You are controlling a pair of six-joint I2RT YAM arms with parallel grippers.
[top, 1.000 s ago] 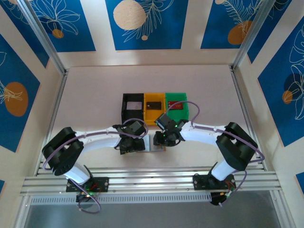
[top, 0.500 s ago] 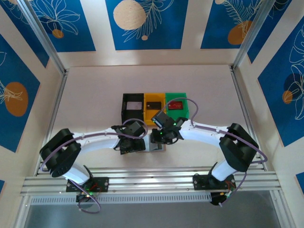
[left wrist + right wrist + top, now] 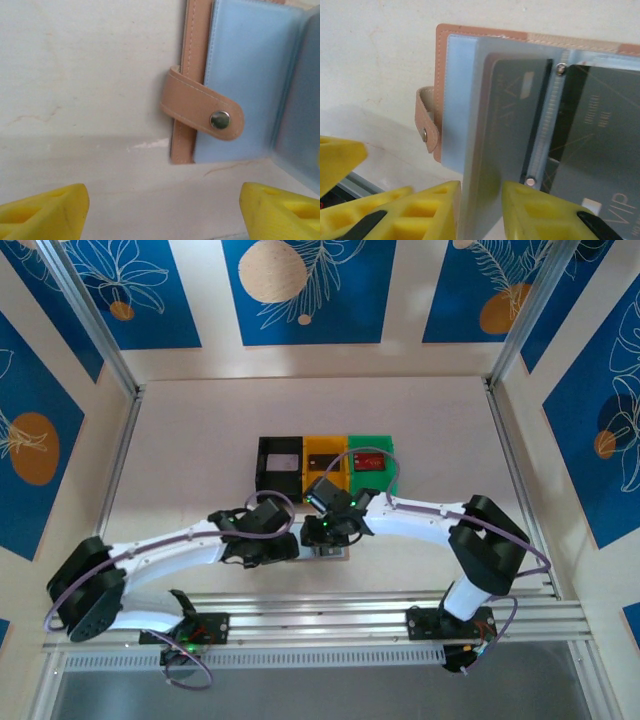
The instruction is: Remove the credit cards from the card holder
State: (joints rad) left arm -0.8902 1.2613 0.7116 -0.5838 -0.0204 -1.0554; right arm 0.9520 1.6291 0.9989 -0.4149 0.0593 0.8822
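Tan leather card holder (image 3: 485, 90) lying open on pale table (image 3: 200, 440).
Right gripper (image 3: 480, 210) is open around its translucent pocket sleeve (image 3: 470, 150); left gripper (image 3: 160, 210) is hovering wide-jawed beside the snap tab (image 3: 202, 110).

both arms shifted left, left arm (image 3: 180, 545) lower

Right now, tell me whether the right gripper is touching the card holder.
Touching: the right wrist view shows the right gripper fingers apart on either side of a pocket sleeve of the card holder.
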